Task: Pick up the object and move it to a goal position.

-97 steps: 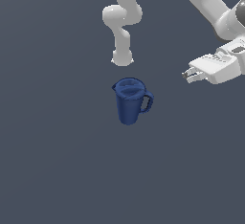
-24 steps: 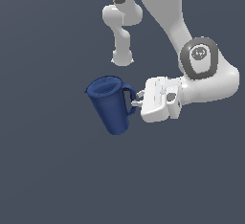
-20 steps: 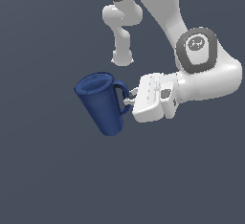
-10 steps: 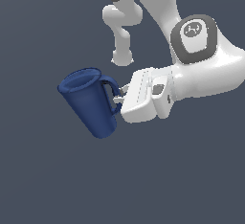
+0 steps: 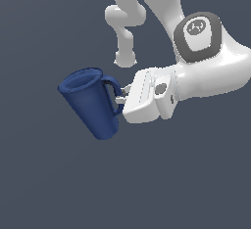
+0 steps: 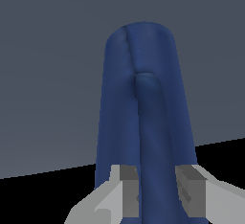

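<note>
The dark blue pitcher (image 5: 91,102) hangs in the air, tilted, its open mouth toward the upper part of the exterior view's left and its narrower base lower down. My gripper (image 5: 119,96) comes in from the exterior view's right and is shut on the pitcher's loop handle (image 5: 113,92). In the wrist view the pitcher (image 6: 119,103) fills the middle and its handle (image 6: 155,141) runs between my two grey fingers (image 6: 128,189), which press on it from both sides.
The arm's white links (image 5: 206,71) fill the upper part of the exterior view's right, and its base column (image 5: 125,37) stands behind the pitcher. A plain dark grey floor (image 5: 49,184) lies all around.
The pitcher stood upright on the floor with my open gripper apart from it. Now I hold it by the handle, lifted and tilted, and over the last second it has hardly moved.
</note>
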